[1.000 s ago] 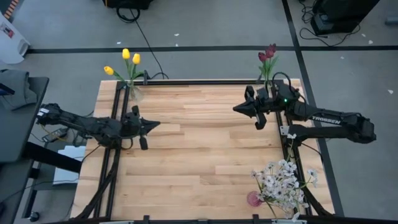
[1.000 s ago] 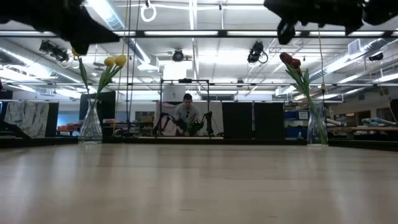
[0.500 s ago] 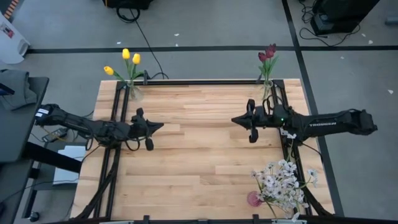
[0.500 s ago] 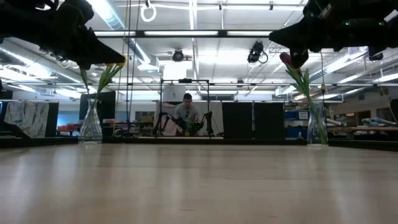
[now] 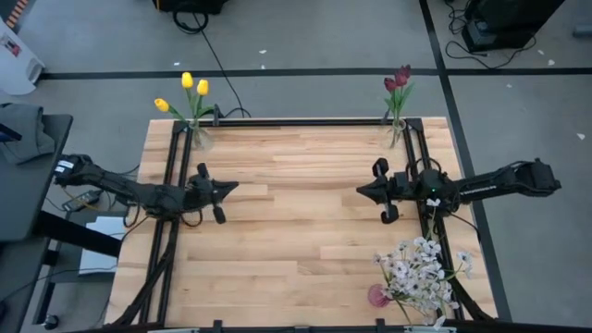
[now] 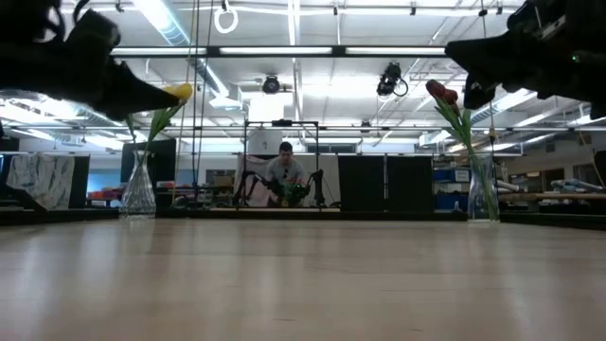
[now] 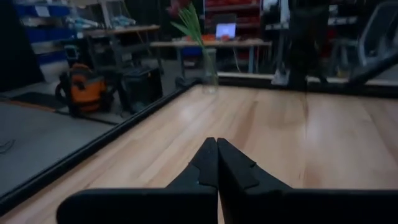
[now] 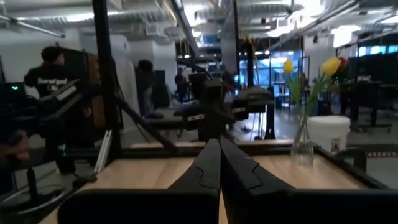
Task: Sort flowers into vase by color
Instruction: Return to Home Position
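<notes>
- The desk [image 5: 296, 231] is a pale wooden top seen from above, and I read it as a clock face. No loose stems lie on it. I judge the sorting done and the step in hand to be parking both arms.
- The left arm reaches in from 9 o'clock. Its left hand [image 5: 231, 187] hangs above the boards, pointing toward the centre. Through its wrist camera I see the two dark fingers [image 7: 208, 163] pressed together with nothing between them.
- The right arm reaches in from 3 o'clock. Its right hand [image 5: 363, 191] also points toward the centre, with its fingers [image 8: 210, 163] pinched together and empty.
- The next move, as I judge it, calls for drawing each arm back to its own side. The right arm sits between two vases, so I would keep it well apart from both.
- The white flowers [image 5: 421, 268] are a broad spray of small pale blossoms at 5 o'clock. They lean out of a purple vase [image 5: 377, 296] near the desk's edge.
- The yellow tulips [image 5: 190, 88] number three, on long green stems. They stand in a clear vase [image 5: 199, 139] at 11 o'clock.
- The dark red tulips [image 5: 398, 80] are a small upright bunch. They stand in a second clear vase [image 5: 397, 135] at 1 o'clock.
</notes>
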Controlling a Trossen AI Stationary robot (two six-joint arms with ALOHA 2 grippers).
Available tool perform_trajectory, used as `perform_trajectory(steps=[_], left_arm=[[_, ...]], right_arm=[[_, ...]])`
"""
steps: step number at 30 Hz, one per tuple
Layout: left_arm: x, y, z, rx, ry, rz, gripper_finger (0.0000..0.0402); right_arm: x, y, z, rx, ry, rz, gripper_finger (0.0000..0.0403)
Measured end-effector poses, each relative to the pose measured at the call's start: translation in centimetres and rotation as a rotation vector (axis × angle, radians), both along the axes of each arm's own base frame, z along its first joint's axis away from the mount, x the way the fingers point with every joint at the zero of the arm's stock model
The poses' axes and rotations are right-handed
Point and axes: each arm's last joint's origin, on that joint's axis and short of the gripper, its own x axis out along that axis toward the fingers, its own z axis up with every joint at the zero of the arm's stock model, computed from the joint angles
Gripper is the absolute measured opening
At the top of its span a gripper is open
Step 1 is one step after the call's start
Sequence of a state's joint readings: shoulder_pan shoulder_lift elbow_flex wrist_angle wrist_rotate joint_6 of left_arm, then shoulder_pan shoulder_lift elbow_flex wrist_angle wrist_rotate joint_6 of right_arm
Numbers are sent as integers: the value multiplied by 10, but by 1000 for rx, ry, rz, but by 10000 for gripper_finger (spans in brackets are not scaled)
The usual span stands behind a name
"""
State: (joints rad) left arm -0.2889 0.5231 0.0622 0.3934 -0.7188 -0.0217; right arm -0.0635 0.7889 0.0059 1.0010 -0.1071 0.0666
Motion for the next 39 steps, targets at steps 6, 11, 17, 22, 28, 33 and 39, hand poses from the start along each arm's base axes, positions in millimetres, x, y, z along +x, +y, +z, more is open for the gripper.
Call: perform_trajectory(steps=[6, 11, 17, 22, 28, 33, 39], left_arm=[[-12, 0, -6, 31, -21, 4, 1], [-16, 0, -10, 33, -2, 33, 1], [-18, -2, -16, -5, 24, 64, 1], [-19, -2, -22, -18, 71, 68, 1], [-20, -2, -31, -98, 108, 64, 2], [-19, -3, -32, -98, 125, 42, 2], [-16, -4, -41, -109, 192, 47, 2]], right_arm=[[-6, 1, 4, -23, -11, 12, 10], [-16, -3, 6, -23, -3, -24, 10], [-31, -7, 1, 8, 64, -92, 10], [-42, -8, -7, 74, 129, -111, 10], [-48, -8, -12, 112, 190, -133, 10], [-47, -9, -16, 109, 232, -170, 10], [-43, -10, -21, 203, 293, -169, 13]])
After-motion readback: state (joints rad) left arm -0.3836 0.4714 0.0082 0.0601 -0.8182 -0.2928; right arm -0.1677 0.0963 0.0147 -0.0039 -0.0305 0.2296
